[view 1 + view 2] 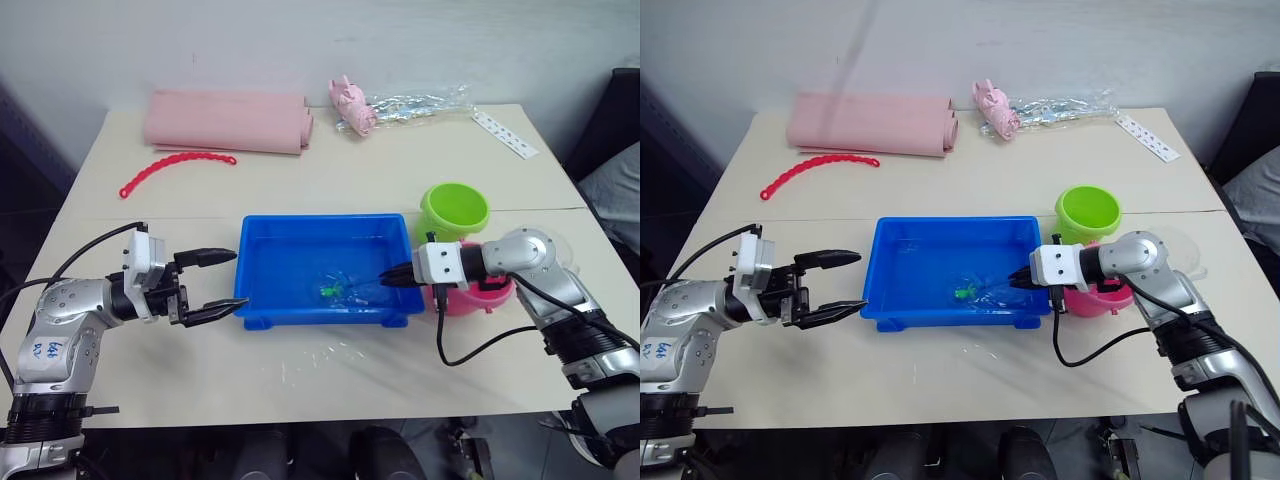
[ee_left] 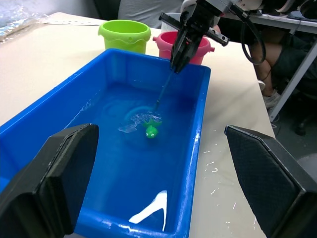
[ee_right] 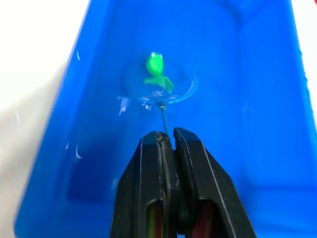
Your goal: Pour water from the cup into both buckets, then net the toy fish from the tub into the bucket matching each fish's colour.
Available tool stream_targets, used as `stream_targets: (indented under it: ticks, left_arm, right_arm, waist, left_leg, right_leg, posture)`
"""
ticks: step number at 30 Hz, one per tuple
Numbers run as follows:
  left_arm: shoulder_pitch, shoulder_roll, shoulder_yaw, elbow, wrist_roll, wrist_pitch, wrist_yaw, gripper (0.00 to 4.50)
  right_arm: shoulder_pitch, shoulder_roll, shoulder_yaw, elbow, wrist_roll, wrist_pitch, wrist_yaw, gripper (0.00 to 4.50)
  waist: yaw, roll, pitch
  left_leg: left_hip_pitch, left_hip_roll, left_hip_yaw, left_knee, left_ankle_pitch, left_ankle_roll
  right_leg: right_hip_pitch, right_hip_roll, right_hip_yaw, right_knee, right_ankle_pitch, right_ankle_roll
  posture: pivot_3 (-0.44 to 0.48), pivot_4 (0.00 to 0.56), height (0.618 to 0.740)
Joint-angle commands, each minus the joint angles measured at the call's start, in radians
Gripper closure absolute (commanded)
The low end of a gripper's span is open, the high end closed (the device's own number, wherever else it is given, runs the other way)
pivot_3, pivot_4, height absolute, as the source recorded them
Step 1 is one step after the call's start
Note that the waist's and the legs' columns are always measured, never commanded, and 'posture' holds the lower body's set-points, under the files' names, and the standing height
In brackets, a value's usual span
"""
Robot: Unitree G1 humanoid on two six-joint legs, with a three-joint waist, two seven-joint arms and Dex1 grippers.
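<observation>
green fish (image 3: 157,72) sits inside the net (image 3: 159,88) ring, mid tub (image 1: 265,305). right gripper (image 3: 167,141) clenched on the net handle above the tub's bucket-side wall. left gripper (image 1: 213,285) released, empty, just outside the opposite wall. risk: tilted or fast lift, fish slides off before the green bucket (image 1: 455,209).

My black fingers (image 3: 166,148) pinch the net (image 3: 161,88) (pale-blue ring) over a green fish (image 3: 157,72) in the bright blue tub (image 1: 262,262).
</observation>
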Motion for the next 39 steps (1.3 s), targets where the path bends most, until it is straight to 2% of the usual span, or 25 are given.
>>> stream_targets:
  ticks: [1, 12, 19, 31, 39]
  left_arm:
    - [0.001, 0.014, 0.026, -0.031, -0.021, 0.004, 0.007, 0.03]
    - [-0.054, -0.010, -0.008, -0.020, -0.022, 0.021, 0.007, 0.03]
    - [-0.100, -0.046, -0.036, 0.000, -0.019, 0.030, 0.005, 0.03]
    - [-0.212, -0.098, -0.083, 0.036, -0.014, 0.012, 0.006, 0.03]
    - [-0.240, -0.118, -0.112, 0.059, -0.002, 0.021, 0.006, 0.03]
  right_arm:
    - [0.057, 0.015, -0.106, -0.024, 0.129, 0.113, 0.020, 4.50]
    - [0.224, -0.066, -0.320, -0.260, 0.328, 0.359, 0.033, 4.50]
    - [0.301, -0.086, -0.438, -0.383, 0.419, 0.510, -0.021, 4.50]
    - [0.373, -0.085, -0.517, -0.485, 0.439, 0.586, -0.081, 4.50]
    - [0.386, -0.088, -0.572, -0.503, 0.459, 0.600, -0.109, 4.50]
  waist:
    - [0.004, 0.000, 0.000]
    - [0.005, 0.000, 0.000]
    - [0.004, 0.000, 0.000]
    - [0.005, 0.000, 0.000]
    - [0.005, 0.000, 0.000]
  left_leg:
    - [0.000, 0.000, 0.000, 0.000, 0.000, 0.000]
    - [0.000, 0.000, 0.000, -0.001, 0.000, 0.000]
    - [0.000, 0.000, 0.000, -0.001, 0.000, 0.000]
    - [0.000, 0.000, 0.000, -0.001, 0.000, 0.000]
    - [0.000, -0.001, 0.000, -0.001, 0.000, 0.000]
  right_leg:
    - [0.000, 0.000, 0.000, 0.000, 0.000, 0.000]
    - [0.001, 0.000, 0.000, -0.001, 0.000, 0.000]
    - [0.001, 0.000, 0.000, -0.001, 0.000, 0.000]
    - [0.001, 0.000, 0.000, -0.002, 0.000, 0.000]
    - [0.001, 0.000, 0.000, -0.002, 0.000, 0.000]
  posture:
    - [0.000, 0.150, 0.740]
    - [0.000, 0.150, 0.740]
    - [0.000, 0.150, 0.740]
    - [0.000, 0.150, 0.740]
    - [0.000, 0.150, 0.740]
